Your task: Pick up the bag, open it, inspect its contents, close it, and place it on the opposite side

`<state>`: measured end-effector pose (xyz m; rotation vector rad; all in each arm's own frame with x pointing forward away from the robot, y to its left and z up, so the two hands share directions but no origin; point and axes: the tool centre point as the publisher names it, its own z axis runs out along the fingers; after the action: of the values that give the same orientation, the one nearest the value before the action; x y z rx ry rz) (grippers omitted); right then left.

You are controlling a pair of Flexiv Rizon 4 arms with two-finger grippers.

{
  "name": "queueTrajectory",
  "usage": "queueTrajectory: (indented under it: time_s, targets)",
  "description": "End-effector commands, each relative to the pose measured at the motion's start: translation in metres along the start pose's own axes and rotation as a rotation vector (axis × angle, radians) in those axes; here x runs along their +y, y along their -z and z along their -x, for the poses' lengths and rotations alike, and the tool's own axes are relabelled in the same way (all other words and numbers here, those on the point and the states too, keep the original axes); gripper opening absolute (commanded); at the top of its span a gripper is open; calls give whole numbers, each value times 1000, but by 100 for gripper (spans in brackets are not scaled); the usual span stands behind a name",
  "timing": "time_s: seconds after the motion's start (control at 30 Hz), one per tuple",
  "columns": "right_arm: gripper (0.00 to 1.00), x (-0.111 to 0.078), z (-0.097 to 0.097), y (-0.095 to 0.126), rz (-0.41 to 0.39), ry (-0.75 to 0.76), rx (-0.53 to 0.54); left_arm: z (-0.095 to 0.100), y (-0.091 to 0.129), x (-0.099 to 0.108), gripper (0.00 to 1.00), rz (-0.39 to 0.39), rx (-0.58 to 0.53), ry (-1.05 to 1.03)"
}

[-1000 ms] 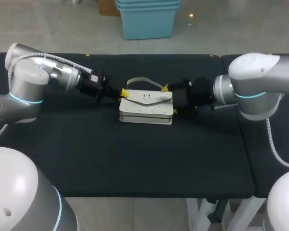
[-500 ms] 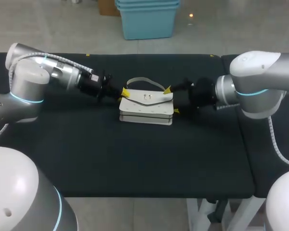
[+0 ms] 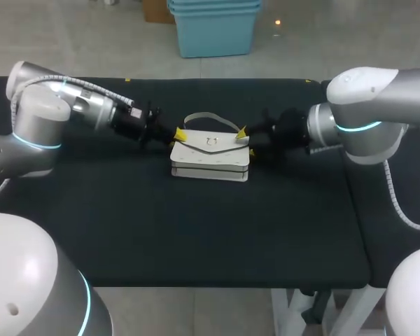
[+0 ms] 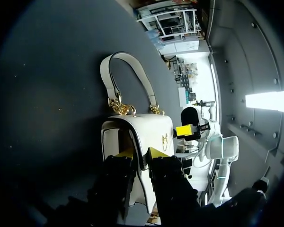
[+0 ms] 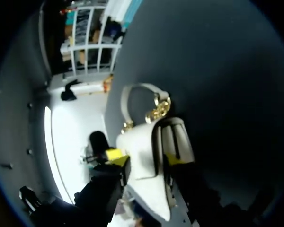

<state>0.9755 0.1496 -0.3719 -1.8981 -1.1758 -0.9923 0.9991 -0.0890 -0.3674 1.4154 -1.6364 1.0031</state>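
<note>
**Both pincers closed on the ends of the bag**

Your left pincer (image 3: pixel 179 134) is clamped on the bag (image 3: pixel 210 161) at the end nearest your left arm. In the left wrist view the two yellow tips of this pincer (image 4: pixel 137 153) stand close together, with the edge of the white flap (image 4: pixel 149 135) pinched between them. Your right pincer (image 3: pixel 246 141) grips the opposite end. In the right wrist view its tips (image 5: pixel 143 157) press from either side with the flap between them, standing wider apart than the left pair.

The bag rests on the black table (image 3: pixel 196 231) near the middle, directly between the two pincers and touching both. Its long axis runs across the table from one arm to the other. The flap and its small gold clasp (image 3: pixel 211 142) face upward. The handle (image 3: pixel 210 117) arches off the far long side and points to the table's far edge, with gold chain links (image 4: pixel 122 108) joining it to the body.

Compared with a second ago, your right pincer's tips have drawn in from a wide straddle to a closer hold on the bag's end. The right arm has edged inward. The bag has slid a touch toward your left arm, which sits as it did.
</note>
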Motion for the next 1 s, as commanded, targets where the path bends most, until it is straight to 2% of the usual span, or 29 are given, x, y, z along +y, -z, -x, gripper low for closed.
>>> queueTrajectory:
  time_s: [0.03, 0.33, 0.37, 0.4, 0.43, 0.47, 0.53, 0.57, 0.67, 0.77, 0.83, 0.9, 0.93, 0.97, 1.0]
  targets:
    - [0, -2, 6, -13, -13, -5, 16, 4, -6, -2, 0, 3, 4, 10]
    - [0, -9, 15, -16, -21, -23, 32, 10, -7, -3, 0, 2, 17, 33]
    - [5, -10, 13, -14, -19, -19, 34, 9, -5, -3, 0, 1, 19, 32]
    - [46, -11, 10, -12, -14, -12, 35, 7, -4, -2, 36, -3, 22, 29]
    - [70, -11, 8, -11, -11, -6, 35, 6, -3, -1, 53, -3, 25, 23]
    - [75, -11, 6, -9, -8, 0, 37, 5, -2, 0, 58, -6, 24, 20]
    - [73, -11, 4, -8, -3, 6, 36, 3, 0, 1, 65, -9, 24, 14]
    - [74, -11, 3, -8, -2, 8, 37, 3, 0, 1, 65, -10, 26, 12]
    - [70, -11, 1, -9, -1, 10, 38, 3, 0, 0, 58, -14, 30, 10]
    - [68, -10, 4, -15, -6, 8, 33, 10, -5, -4, 44, -13, 28, 31]
    - [59, -10, 7, -18, -11, 2, 30, 12, -6, -5, 37, -8, 31, 42]
    - [48, -10, 10, -19, -13, -5, 27, 14, -7, -5, 21, -8, 31, 47]
    - [40, -10, 11, -19, -13, -8, 26, 14, -7, -5, 7, -9, 32, 49]
    - [32, -10, 11, -19, -13, -9, 26, 14, -7, -6, 0, -9, 33, 50]
    - [14, -10, 11, -18, -11, -11, 25, 13, -6, -6, 0, -10, 34, 50]
